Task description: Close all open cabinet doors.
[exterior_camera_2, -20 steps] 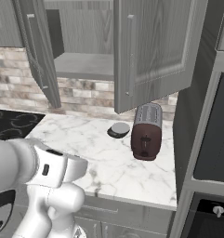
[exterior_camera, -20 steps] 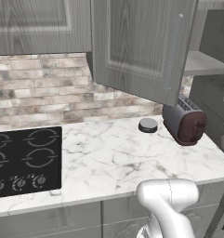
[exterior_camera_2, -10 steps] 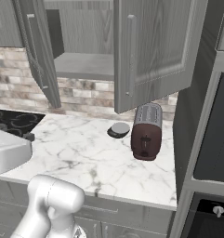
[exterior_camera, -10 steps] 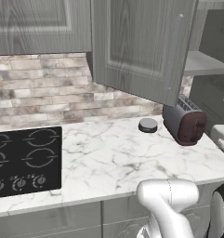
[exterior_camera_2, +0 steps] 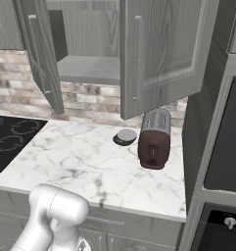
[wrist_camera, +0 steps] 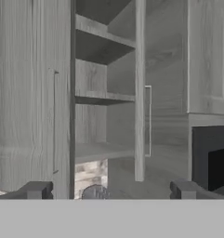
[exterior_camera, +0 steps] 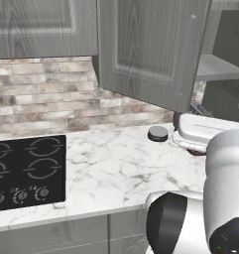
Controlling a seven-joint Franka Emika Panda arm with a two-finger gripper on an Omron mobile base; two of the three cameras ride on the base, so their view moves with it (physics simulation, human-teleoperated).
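Right base view, two cabinet doors (exterior_camera_2: 163,54) ajar, one toaster (exterior_camera_2: 153,138), one puck (exterior_camera_2: 125,137)

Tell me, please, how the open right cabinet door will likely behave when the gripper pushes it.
The right cabinet door looks rigid, so it probably swings on its hinges without bending. Its slim bar handle may let the open gripper slip.

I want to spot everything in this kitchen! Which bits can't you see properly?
- Dark red toaster: in the left base view the white arm covers nearly all of it.
- Open dark-grey wood-grain cabinet doors: their tops are cut off by the upper edge of both base views.
- Small round grey disc on the white marble counter: too small to tell what it is.
- Black stovetop: cut off by the left edge.
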